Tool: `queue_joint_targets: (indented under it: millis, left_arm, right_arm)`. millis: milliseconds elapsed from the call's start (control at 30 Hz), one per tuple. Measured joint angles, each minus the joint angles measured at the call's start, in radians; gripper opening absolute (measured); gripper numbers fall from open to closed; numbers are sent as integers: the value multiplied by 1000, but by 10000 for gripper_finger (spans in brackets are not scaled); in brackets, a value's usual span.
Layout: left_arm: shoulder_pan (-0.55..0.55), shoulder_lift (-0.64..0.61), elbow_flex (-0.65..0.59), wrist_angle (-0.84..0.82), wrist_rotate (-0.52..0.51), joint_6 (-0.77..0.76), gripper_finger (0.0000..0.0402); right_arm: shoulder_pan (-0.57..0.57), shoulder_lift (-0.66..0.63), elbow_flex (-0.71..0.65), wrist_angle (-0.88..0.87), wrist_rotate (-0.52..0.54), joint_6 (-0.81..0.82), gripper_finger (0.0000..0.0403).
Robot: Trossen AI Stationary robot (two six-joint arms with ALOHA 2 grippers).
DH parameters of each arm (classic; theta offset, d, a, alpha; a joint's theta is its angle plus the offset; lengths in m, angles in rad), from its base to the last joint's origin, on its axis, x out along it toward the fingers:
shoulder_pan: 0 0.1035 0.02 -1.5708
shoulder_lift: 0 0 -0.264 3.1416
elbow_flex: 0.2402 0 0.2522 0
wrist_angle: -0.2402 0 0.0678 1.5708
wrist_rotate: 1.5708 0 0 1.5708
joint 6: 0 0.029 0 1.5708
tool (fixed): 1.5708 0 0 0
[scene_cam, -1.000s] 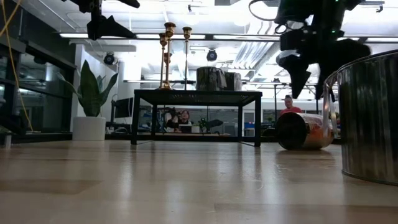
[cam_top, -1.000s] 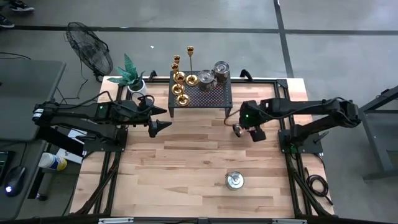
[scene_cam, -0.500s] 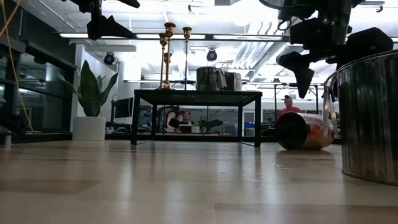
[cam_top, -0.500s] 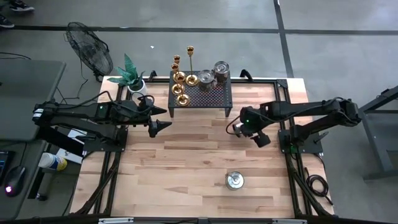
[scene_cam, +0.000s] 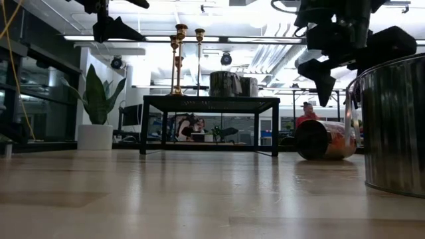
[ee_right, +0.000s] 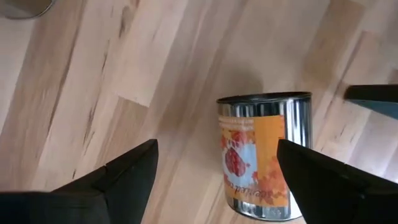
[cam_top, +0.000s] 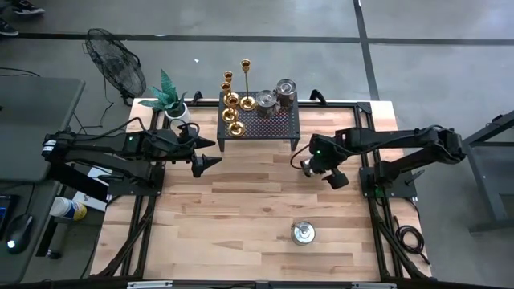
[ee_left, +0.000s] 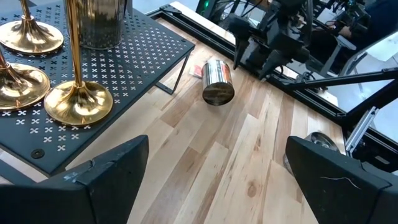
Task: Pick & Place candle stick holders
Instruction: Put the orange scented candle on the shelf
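At the far left of the wooden bench (cam_top: 241, 209), a potted plant (cam_top: 170, 98) stands near the back corner. Just in front of it the left tool (cam_top: 207, 154) hangs above the wood with its two fingers spread wide apart and nothing between them; it points toward a small black perforated stand (cam_top: 269, 122) at the back middle of the bench. The candle stick holders (cam_top: 233, 108) are grouped on the left part of that stand, all upright on their round gold bases, the tallest stem (scene_cam: 199, 60) rising beside two shorter ones. Two metal tins (cam_top: 275, 94) share the stand's back right part. Right of the stand, a can with an orange label (ee_right: 261, 155) lies on its side on the wood. The right tool (cam_top: 316, 168) hovers directly over that can, fingers apart and not touching it. Nearer the front, right of centre, another metal tin (cam_top: 303, 233) stands alone, well apart from both arms.
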Motion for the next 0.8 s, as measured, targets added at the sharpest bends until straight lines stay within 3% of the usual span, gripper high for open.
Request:
queue_joint_targets:
  millis: [133,367,533,800]
  left_arm:
    - [0,0,0,0,0,0,374]
    - [0,0,0,0,0,0,374]
    - [0,0,0,0,0,0,374]
    - [0,0,0,0,0,0,374]
  right_arm:
    - [-17,7,0,14,20,22,335]
    - [-62,7,-1,28,30,22,395]
    - [-103,7,-70,91,-12,14,396]
    - [-149,7,-108,153,31,54,400]
